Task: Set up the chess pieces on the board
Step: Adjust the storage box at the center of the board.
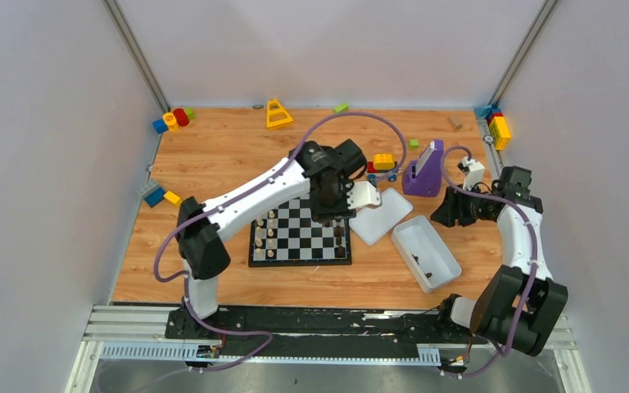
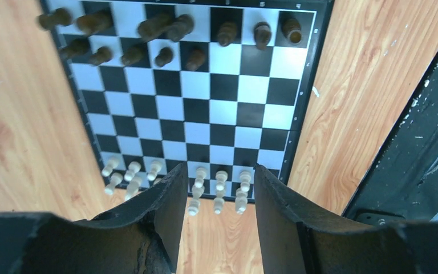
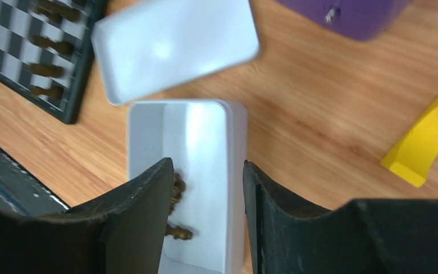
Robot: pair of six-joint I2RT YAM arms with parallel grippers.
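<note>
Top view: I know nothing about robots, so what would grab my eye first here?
The chessboard mid-table, with the left arm stretched over it, pale pieces along its left edge and dark pieces along its right. Beside it, to the right, sits a white tray holding a few more dark ones. Bright toy blocks dot the far edge.

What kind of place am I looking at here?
Probably a robot lab test cell: plain walls on aluminium posts box in a wooden tabletop, and two robot arms are bolted to a metal rail.
</note>
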